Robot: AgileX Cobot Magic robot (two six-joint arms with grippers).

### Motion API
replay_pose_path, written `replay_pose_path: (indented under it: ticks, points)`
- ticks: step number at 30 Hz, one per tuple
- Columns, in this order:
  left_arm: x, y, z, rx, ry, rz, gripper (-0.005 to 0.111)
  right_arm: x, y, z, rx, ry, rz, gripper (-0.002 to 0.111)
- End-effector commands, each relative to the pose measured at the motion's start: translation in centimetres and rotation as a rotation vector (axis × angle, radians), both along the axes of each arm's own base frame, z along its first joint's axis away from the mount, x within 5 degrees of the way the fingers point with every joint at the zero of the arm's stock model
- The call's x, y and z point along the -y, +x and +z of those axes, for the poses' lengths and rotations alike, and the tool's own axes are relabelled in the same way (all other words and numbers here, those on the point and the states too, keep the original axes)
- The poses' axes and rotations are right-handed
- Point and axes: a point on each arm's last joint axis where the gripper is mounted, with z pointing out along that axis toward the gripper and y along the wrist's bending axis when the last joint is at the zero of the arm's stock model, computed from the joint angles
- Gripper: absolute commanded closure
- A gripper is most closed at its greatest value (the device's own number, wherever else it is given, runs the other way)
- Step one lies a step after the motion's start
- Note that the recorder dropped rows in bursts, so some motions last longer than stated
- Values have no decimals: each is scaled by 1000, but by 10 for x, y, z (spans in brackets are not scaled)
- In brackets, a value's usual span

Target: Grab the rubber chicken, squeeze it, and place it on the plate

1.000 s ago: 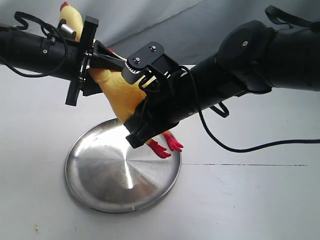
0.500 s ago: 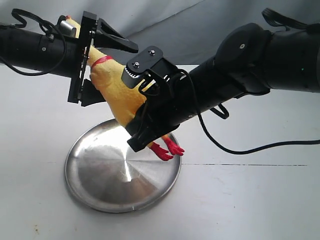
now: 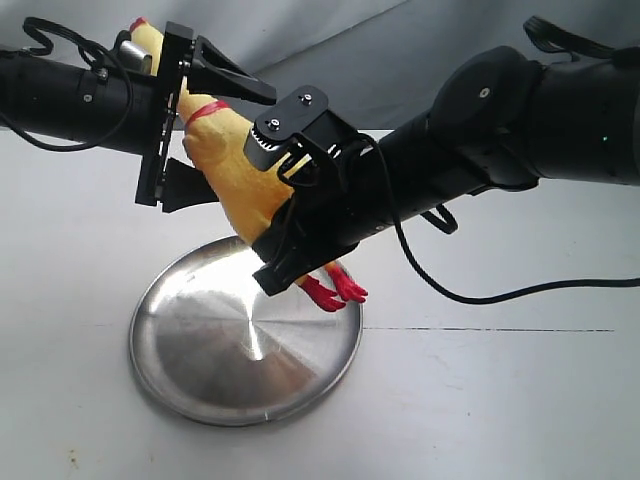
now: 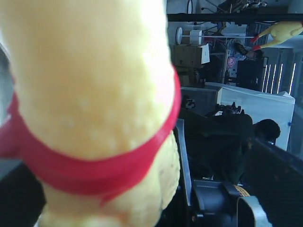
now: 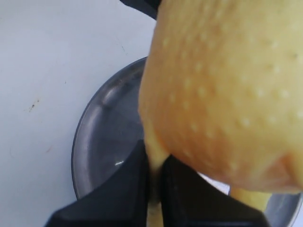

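Left gripper (image 3: 240,145) gapes wide, gripping nothing, astride the rubber chicken (image 3: 232,172) — right gripper (image 3: 275,275) clamps its legs over the plate (image 3: 200,375), arm hiding its belly.

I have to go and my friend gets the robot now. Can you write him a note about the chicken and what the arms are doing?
Left tool: open, jaws either side of the neck of the rubber chicken, not gripping.
Right tool: shut on the chicken's lower end; it alone carries it.
Chicken: in the air, tilted, lower end over the plate.
Plate: flat on the white table, nothing on it.
Done: pick-up. Squeeze: cannot tell from this view.
Left to do: lower the chicken onto the plate, then open the right tool.
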Motion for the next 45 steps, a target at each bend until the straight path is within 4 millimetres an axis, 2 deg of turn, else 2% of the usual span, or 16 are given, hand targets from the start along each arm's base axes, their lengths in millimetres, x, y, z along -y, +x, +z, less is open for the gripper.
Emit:
replay_pose_path:
  ticks: [1,3,5,7,10,11,20,23,26,31,33,40,42,45]
  points:
    - [2,-1,7,22,-16,-10,2,0,3,5,38,14,-25,108]
    - [2,-1,7,22,-16,-10,5,0,3,5,38,14,-25,108]
    - [2,-1,7,16,-18,-7,18,0,3,5,43,14,-30,108]
    - [2,-1,6,15,-9,-12,44,1,4,5,46,14,-28,108]
    - [0,-3,3,14,29,-28,95,1,4,6,38,22,-32,108]
    - [-1,-4,1,11,52,-39,107,0,4,6,34,27,-35,108]
    - [-1,-4,1,-7,52,-34,105,1,3,5,33,19,-25,108]
    - [-1,-4,1,-9,53,-34,97,0,3,5,31,19,-24,108]
    - [-1,-4,1,-9,56,-36,76,0,2,5,27,18,-19,108]
    - [-1,-4,1,-5,57,-37,18,0,2,5,24,18,-17,108]
    - [-1,-4,1,-18,49,-29,2,0,2,5,22,18,-16,108]
    - [0,-3,4,-21,14,-11,2,1,4,5,19,20,-53,108]
    - [0,-3,3,-21,19,-13,2,9,10,3,20,-9,-113,108]
    - [0,-3,3,-21,19,-13,2,34,29,2,-10,-9,-225,108]
